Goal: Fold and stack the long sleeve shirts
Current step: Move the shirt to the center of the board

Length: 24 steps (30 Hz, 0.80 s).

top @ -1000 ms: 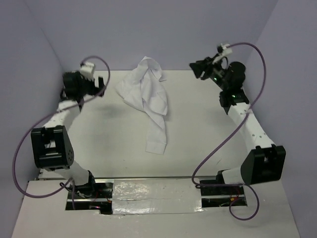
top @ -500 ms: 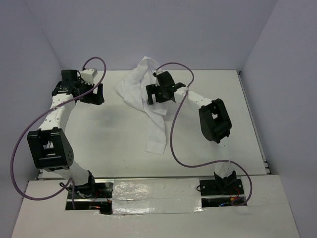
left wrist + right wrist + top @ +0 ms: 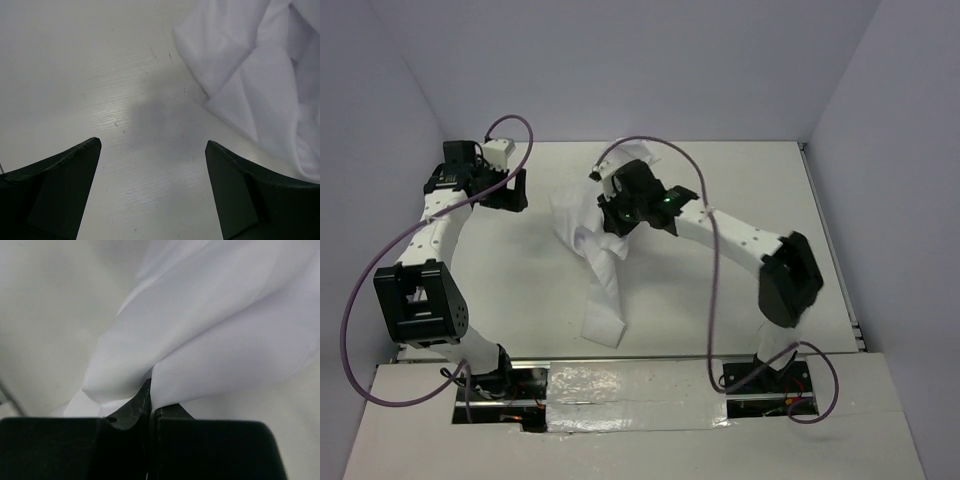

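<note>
Right claw (image 3: 616, 214) is now over on the shirt (image 3: 576, 220), pinched shut on it, & it sits nearer. Left claw (image 3: 506, 190): wide open, empty. Step: laying it flat; next prob. needs both claws.

White long-sleeve shirt (image 3: 570, 215), crumpled, not folded.
Plain cloth, no print, v. wrinkled; bunched in a heap approx mid-table (image 3: 500, 280), twd the far side; one sleeve (image 3: 603, 310) trails out long and flat twd the near edge.

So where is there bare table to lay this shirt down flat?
Bare table between the left arm and the shirt; more between its sleeve and the right arm, and beyond that arm. Crowded far-centre, where the right gripper pinches the shirt.
</note>
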Tool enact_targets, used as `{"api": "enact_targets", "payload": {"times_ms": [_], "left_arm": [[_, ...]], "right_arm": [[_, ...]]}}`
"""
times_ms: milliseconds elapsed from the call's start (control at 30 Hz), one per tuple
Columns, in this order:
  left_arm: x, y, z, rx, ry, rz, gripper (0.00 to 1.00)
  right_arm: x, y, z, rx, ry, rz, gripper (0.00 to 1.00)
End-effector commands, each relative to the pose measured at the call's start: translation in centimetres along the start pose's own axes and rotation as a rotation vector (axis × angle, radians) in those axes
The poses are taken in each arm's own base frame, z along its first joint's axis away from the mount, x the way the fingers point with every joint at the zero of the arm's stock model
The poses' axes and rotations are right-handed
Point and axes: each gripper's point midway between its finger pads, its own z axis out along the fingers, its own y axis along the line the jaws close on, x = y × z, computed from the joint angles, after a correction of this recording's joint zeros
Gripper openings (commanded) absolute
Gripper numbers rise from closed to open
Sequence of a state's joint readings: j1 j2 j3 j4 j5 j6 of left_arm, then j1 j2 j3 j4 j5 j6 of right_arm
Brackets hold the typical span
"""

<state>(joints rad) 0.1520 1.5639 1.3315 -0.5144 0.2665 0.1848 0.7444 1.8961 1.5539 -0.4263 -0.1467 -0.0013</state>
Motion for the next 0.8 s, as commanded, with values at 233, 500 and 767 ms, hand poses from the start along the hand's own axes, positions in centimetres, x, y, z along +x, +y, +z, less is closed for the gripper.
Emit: {"api": "enact_targets", "payload": {"times_ms": [233,500,767], "left_arm": [[-5.9,-0.2,-1.5,0.037,-0.138,0.004,0.97],[-5.1,-4.2,-0.1,0.109,-0.085,0.116,0.95],[1.7,-17.9,3.7,0.345,0.086,0.533,0.78]], "right_arm": [[-7.1,-12.8,-16.8,0.139,-0.353,0.367,0.27],[2.6,-27.0,-22.1,0.467,-0.373,0.819,1.00],[10.0,-24.1,-18.7,0.428,-0.251,0.841,0.20]]}}
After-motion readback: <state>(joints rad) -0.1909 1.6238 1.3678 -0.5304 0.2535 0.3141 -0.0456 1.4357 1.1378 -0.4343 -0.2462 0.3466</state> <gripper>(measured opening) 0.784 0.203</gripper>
